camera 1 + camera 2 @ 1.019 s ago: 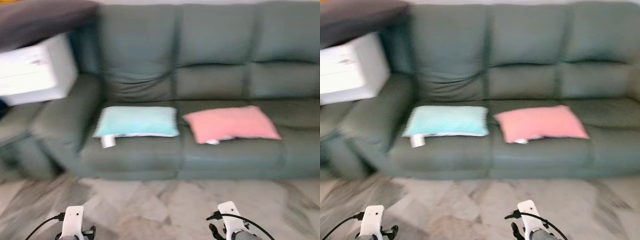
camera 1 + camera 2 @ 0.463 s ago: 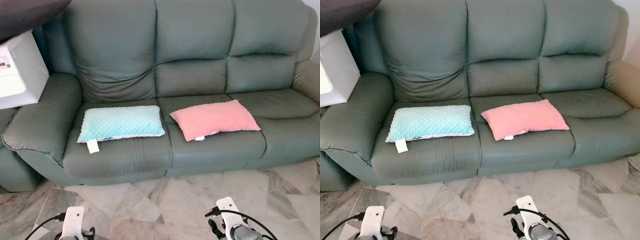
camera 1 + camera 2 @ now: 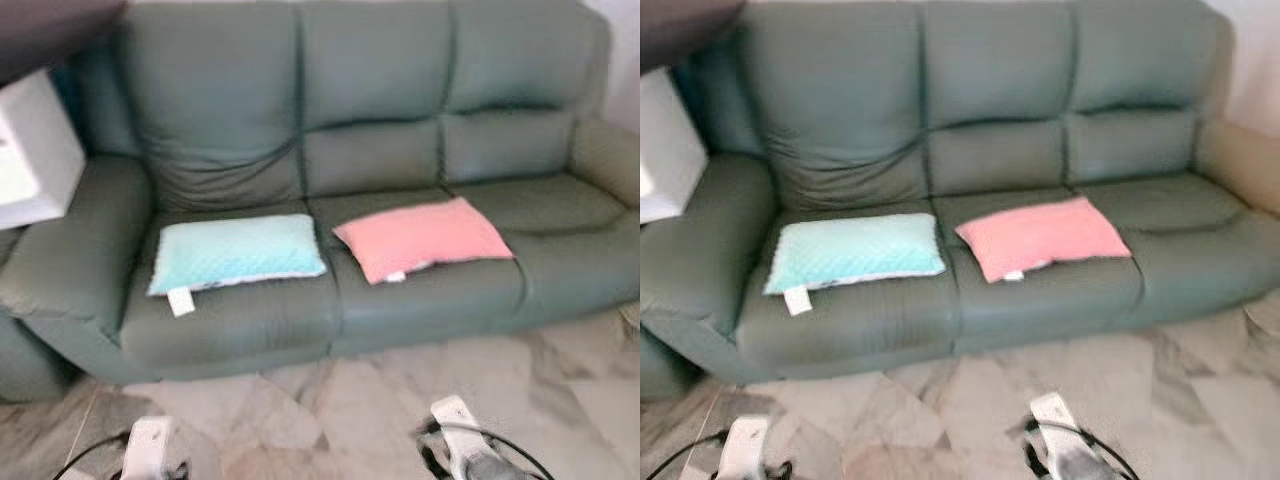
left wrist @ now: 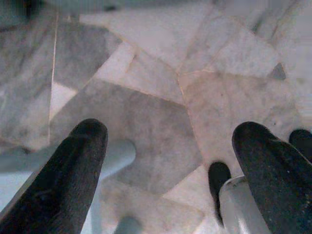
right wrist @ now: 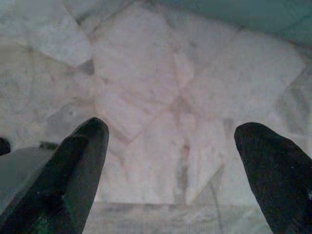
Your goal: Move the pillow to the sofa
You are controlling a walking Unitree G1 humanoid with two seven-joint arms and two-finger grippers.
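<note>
A dark green three-seat sofa [image 3: 380,110] fills the view ahead. A mint pillow [image 3: 238,252] with a white tag lies flat on its left seat. A pink pillow [image 3: 424,236] lies flat on the middle seat. Both arms hang low at the bottom edge of the head views. My left gripper [image 4: 170,165] is open over the marble floor [image 4: 146,73], nothing between its fingers. My right gripper [image 5: 170,170] is open over the floor too, holding nothing.
A white box-like unit [image 3: 30,150] stands at the sofa's left arm, with a dark cover [image 3: 50,30] above it. The right seat [image 3: 545,205] is bare. Grey marble floor [image 3: 340,390] lies between me and the sofa.
The camera has shifted and the picture is slightly blurred again; the sofa sits a little further left than half a second ago. Both pillows lie where they were. Both grippers stay open.
</note>
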